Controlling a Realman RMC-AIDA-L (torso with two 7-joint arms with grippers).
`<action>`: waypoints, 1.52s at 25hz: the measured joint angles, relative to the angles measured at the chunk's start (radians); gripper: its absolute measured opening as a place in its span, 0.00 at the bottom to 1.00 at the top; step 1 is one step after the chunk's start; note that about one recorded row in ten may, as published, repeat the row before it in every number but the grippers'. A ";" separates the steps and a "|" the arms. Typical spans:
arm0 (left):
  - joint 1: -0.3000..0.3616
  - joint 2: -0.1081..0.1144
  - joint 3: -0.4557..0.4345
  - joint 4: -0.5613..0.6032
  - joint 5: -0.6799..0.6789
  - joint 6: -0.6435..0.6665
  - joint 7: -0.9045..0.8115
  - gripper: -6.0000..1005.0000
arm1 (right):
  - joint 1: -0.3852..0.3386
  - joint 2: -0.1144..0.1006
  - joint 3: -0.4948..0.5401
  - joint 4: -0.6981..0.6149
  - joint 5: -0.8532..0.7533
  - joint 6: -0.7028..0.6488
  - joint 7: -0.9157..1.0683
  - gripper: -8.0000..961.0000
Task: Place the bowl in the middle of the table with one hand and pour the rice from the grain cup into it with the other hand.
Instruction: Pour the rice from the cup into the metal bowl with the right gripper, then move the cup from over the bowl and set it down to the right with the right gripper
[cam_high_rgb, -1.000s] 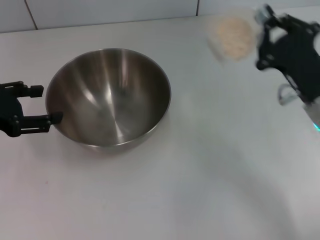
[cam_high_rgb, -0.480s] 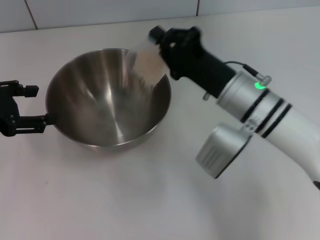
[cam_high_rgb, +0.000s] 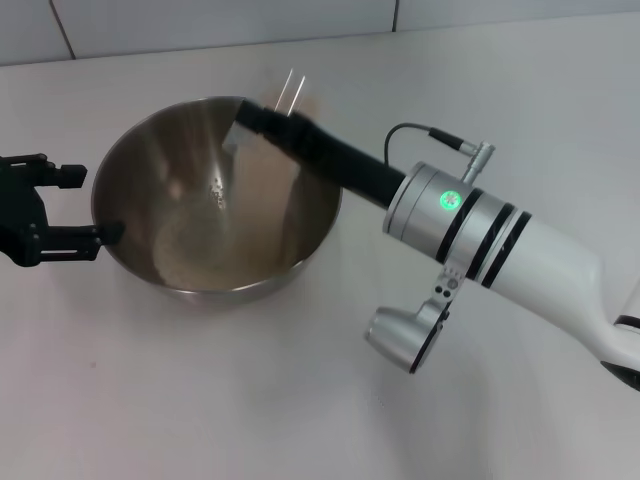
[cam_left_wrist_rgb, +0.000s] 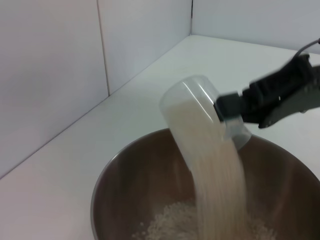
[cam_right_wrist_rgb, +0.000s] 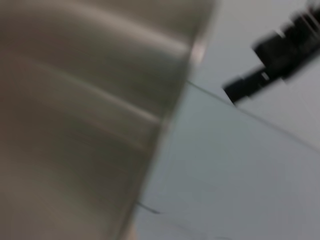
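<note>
White tiled wall (cam_high_rgb: 200, 25) behind, 2 dark grout seams, perhaps a corner (cam_left_wrist_rgb: 191, 17).

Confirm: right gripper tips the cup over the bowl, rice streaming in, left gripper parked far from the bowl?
Not parked far: the head view shows the left gripper at the bowl rim. The right gripper does tip the cup, rice streaming in.

In the head view the grain cup (cam_high_rgb: 262, 135) is over the bowl's far rim, partly hidden by the right gripper's fingers. The left wrist view cuts off the bowl (cam_left_wrist_rgb: 125, 175) at the picture's lower edge. The right wrist view is wholly blurred.
</note>
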 joint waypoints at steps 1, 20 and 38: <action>0.000 0.000 0.001 0.000 0.000 0.000 0.000 0.79 | 0.001 0.000 0.000 -0.002 -0.017 0.012 -0.028 0.01; -0.015 0.000 0.009 -0.004 0.000 0.001 -0.007 0.79 | 0.008 0.000 -0.029 -0.004 0.045 0.003 -0.476 0.01; -0.008 0.000 0.002 -0.001 0.000 -0.005 -0.002 0.79 | -0.048 0.000 -0.165 -0.030 0.881 -0.320 1.014 0.01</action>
